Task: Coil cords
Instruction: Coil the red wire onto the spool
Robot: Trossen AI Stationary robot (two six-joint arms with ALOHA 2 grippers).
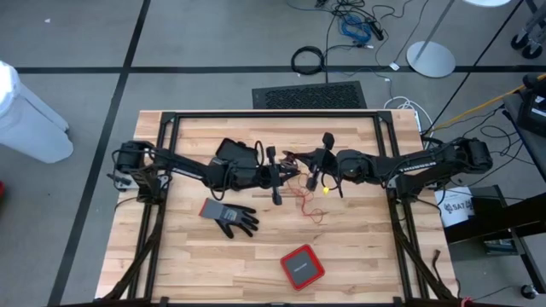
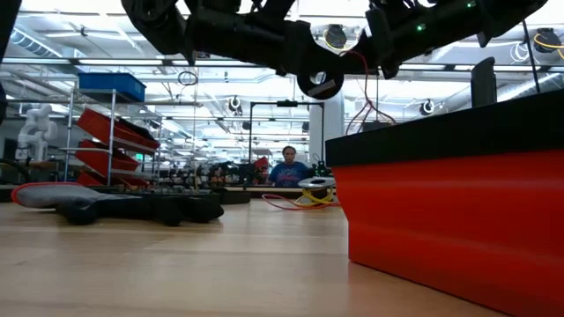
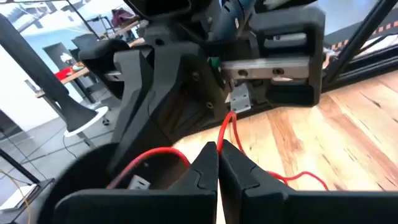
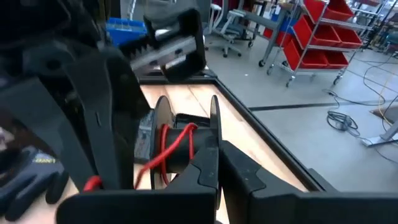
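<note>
Where both arms meet over the middle of the table, the scene reads as follows.

Left gripper: left gripper (image 3: 217, 163), fingers pressed fully together on the thin red wire (image 3: 227, 129), which passes up between the fingertips.

Right gripper: right gripper (image 4: 219, 163), fingers closed tight against each other; whether the wire is clamped between them is hard to judge, so no hold is confirmed.

Red wire: strung between the two grippers above the table centre; several turns lie wound on a small black plastic spool (image 4: 180, 149) seen just ahead of the right gripper; a loose length trails on the boards below (image 1: 309, 205).

Yellow wire: thin yellow wire (image 1: 326, 188), small bundle directly under the right gripper in the high view.

Table: light wooden plank table (image 1: 358, 247) with a black metal frame.

Glove: grey-and-black work glove (image 1: 230, 216), flat on the table, near the left arm.

Box: red square box with a dark top panel (image 1: 301, 265), at the near edge, well apart from both grippers.
</note>
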